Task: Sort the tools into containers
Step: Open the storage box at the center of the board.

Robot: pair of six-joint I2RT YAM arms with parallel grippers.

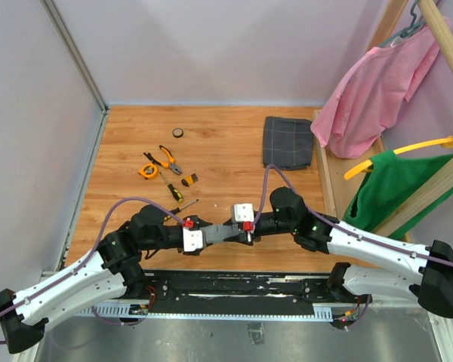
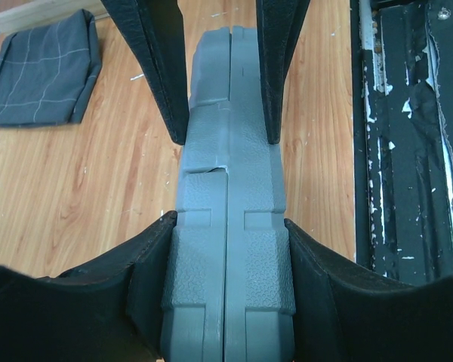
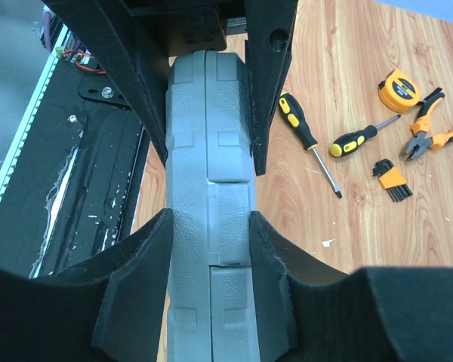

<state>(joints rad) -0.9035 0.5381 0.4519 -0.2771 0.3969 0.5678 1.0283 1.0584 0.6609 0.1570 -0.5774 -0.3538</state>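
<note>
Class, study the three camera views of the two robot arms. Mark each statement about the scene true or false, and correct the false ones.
1. The grey tool case is closed. True.
2. The tape measure lies inside the case. False: it lies on the wooden table, next to the pliers.
3. The left gripper and the right gripper both have their jaws on the case, one at each end. True.
4. The folded checked cloth covers the screwdrivers. False: the cloth lies well apart from them, and both screwdrivers lie uncovered on the table.
</note>
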